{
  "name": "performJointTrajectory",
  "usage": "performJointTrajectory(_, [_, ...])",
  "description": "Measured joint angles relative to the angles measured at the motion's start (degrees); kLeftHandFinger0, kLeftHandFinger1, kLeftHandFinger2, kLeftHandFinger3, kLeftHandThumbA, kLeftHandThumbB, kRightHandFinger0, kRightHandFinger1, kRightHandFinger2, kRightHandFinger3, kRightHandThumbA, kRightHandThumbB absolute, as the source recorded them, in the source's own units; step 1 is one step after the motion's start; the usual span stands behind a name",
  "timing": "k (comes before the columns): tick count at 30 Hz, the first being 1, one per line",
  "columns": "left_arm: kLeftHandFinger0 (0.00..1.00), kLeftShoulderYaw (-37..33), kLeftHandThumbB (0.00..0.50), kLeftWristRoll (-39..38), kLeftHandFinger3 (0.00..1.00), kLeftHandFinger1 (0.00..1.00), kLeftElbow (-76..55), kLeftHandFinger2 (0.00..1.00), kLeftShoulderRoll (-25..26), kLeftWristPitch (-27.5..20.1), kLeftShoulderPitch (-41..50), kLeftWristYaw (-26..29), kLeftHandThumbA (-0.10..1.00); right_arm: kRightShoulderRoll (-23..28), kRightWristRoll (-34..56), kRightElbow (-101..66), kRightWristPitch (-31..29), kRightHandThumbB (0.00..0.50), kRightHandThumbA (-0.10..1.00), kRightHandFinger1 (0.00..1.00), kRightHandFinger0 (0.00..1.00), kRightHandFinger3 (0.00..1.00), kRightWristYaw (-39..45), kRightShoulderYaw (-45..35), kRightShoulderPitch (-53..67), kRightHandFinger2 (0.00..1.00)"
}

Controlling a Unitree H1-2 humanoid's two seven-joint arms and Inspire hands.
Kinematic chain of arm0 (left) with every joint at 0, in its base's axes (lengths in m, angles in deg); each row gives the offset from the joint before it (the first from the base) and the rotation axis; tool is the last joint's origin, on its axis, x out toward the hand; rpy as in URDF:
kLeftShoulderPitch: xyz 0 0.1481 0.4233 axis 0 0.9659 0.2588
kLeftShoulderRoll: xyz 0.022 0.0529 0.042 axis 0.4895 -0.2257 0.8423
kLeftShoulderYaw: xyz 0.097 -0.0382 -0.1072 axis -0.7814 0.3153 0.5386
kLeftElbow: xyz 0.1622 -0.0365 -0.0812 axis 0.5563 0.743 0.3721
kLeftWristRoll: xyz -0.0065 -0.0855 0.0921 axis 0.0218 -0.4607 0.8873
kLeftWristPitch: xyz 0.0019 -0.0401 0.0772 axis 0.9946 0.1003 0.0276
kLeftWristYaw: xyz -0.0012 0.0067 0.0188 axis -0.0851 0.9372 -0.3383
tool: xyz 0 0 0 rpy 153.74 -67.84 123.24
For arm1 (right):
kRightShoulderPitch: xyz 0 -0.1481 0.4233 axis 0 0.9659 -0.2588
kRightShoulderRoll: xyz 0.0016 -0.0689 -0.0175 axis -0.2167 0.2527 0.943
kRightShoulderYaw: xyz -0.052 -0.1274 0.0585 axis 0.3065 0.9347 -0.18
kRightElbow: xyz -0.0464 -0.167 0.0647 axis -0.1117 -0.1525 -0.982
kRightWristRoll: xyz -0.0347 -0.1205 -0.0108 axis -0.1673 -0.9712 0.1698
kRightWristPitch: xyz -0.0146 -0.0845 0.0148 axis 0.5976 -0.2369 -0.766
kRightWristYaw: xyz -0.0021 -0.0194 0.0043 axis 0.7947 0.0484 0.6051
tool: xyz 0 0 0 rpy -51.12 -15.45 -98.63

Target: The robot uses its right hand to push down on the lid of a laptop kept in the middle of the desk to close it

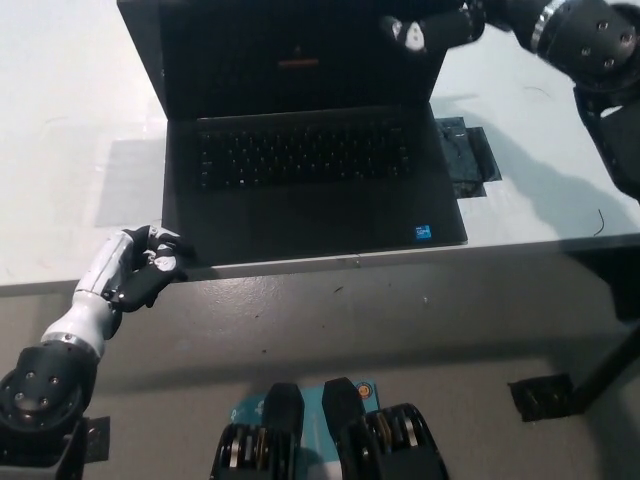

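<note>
A black laptop (300, 170) stands open in the middle of the white desk (70, 120), its dark screen (290, 50) tilted back with a small red logo on it. My black right hand (430, 28) is at the screen's upper right corner, reaching in from the right, a white-tipped finger lying over the lid's edge. Whether the rest of the hand presses on the lid is hidden by the frame's top. My white left hand (140, 265) rests curled at the desk's front edge, its fingers over the laptop's front left corner, holding nothing.
A dark flat pad (468, 160) lies on the desk right beside the laptop's base. The desk's front edge (400, 258) runs across the middle, with grey floor below. A black bracket (545, 398) sits on the floor at lower right.
</note>
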Motion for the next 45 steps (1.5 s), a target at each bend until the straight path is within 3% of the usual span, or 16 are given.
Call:
performJointTrajectory(3, [0.12,0.01,0.168,0.00,0.56,0.40,0.00,0.50,0.03,-0.02,0.07,0.00,-0.01,0.05,0.37,-4.31,1.92,0.438,0.46,1.00,1.00,1.00,1.78,-0.42,-0.09,1.00])
performJointTrajectory(7, [0.13,0.00,0.164,0.00,0.55,0.40,-0.03,0.50,0.04,-0.01,0.09,0.00,-0.01,-0.09,1.03,-6.07,3.44,0.471,0.47,1.00,1.00,1.00,3.22,-1.05,-0.67,1.00])
performJointTrajectory(10, [0.15,0.00,0.150,0.09,0.56,0.43,-0.11,0.53,0.06,0.03,0.14,0.01,-0.04,-0.49,0.89,-4.27,3.65,0.438,0.40,1.00,1.00,1.00,3.37,-1.16,-1.58,1.00])
performJointTrajectory(12, [0.13,-0.02,0.166,0.08,0.53,0.42,-0.18,0.51,0.06,0.02,0.16,0.00,-0.01,-0.83,0.54,-1.87,3.63,0.437,0.43,1.00,1.00,1.00,3.19,-1.10,-2.32,1.00])
performJointTrajectory(15, [0.12,-0.05,0.162,0.12,0.53,0.40,-0.54,0.50,0.06,0.09,0.35,0.00,-0.03,-1.56,-0.68,4.64,2.55,0.435,0.45,1.00,1.00,1.00,2.33,-0.59,-3.56,1.00])
performJointTrajectory(18, [0.15,0.00,0.149,0.06,0.57,0.43,-0.91,0.53,0.04,0.17,0.41,0.00,-0.06,-2.36,-2.29,13.43,0.64,0.485,0.53,1.00,1.00,1.00,0.78,0.59,-5.04,1.00])
performJointTrajectory(22, [0.17,-0.06,0.143,0.09,0.59,0.48,-1.89,0.59,0.02,0.33,0.48,0.00,-0.07,-3.17,-4.09,22.11,-3.11,0.485,0.51,1.00,1.00,1.00,-1.91,1.92,-7.59,1.00])
performJointTrajectory(26, [0.19,-0.19,0.154,0.12,0.55,0.43,-2.14,0.54,0.02,0.39,0.49,0.00,-0.04,-3.67,-5.40,27.22,-5.39,0.485,0.50,1.00,1.00,1.00,-4.04,2.33,-8.90,1.00])
performJointTrajectory(37, [0.18,-0.80,0.173,0.14,0.55,0.43,-2.11,0.53,0.08,0.42,0.48,-0.01,0.03,-4.17,-6.62,28.90,-8.58,0.500,0.51,1.00,1.00,1.00,-6.18,2.24,-8.96,1.00])
performJointTrajectory(39, [0.19,-0.87,0.169,0.13,0.57,0.44,-2.12,0.54,0.17,0.43,0.49,-0.02,0.00,-4.15,-6.65,28.09,-8.60,0.500,0.51,0.99,0.92,1.00,-6.26,2.21,-8.46,1.00])
performJointTrajectory(45, [0.17,-0.86,0.146,0.11,0.57,0.44,-2.12,0.54,0.23,0.42,0.46,-0.02,-0.08,-3.59,-6.63,23.05,-7.90,0.482,0.50,1.00,0.95,1.00,-5.76,1.96,-5.63,1.00])
